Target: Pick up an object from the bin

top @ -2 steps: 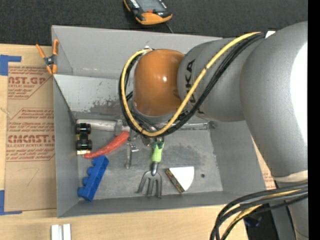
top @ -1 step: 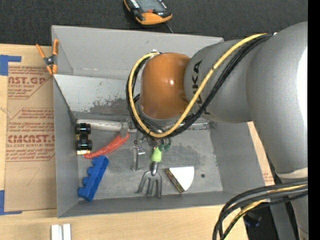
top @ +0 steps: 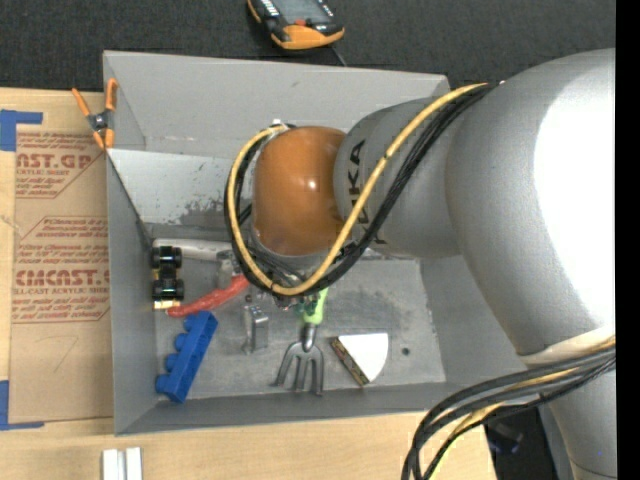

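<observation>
My claw [top: 256, 328] hangs low in the bin [top: 128, 268]; I cannot tell whether it is spread or pressed together. Just beside it, toward the arm, lies a small grey fork [top: 303, 360] with a green handle. It looks light, stiff and slippery, so I would pinch across its narrow neck. On the claw's far side lie a red strip [top: 208, 301] and a blue block [top: 187, 356].

Dark speckled floor [top: 480, 18] at top; orange-black device [top: 295, 18] lying on it
</observation>
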{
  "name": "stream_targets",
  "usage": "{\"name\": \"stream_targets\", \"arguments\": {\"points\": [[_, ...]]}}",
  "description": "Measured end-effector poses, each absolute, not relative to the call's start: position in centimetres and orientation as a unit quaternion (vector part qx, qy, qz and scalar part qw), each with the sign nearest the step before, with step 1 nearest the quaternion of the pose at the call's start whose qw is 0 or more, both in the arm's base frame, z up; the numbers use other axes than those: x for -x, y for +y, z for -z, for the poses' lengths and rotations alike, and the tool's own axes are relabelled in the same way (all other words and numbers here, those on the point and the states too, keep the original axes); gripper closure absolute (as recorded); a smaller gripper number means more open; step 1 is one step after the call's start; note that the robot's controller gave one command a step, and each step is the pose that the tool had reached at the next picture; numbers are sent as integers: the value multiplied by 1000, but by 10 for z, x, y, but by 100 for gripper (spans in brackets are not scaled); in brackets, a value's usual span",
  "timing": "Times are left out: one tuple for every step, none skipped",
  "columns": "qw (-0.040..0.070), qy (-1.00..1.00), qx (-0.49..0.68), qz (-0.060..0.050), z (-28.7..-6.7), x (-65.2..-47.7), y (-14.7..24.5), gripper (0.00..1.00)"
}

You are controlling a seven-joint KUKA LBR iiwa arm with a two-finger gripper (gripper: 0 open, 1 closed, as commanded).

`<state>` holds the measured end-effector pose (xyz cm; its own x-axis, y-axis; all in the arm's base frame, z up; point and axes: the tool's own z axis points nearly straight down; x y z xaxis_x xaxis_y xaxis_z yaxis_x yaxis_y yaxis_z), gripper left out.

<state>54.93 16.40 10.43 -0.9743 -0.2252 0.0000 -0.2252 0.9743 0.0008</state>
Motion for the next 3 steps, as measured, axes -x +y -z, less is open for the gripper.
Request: {"name": "stream_targets", "arguments": {"points": [[-2,-997,-74,1,-87,-552,144,0],[-2,-992,-127,2,-88,-553,156,100],[-1,-992,-127,2,-88,-553,156,0]]}}
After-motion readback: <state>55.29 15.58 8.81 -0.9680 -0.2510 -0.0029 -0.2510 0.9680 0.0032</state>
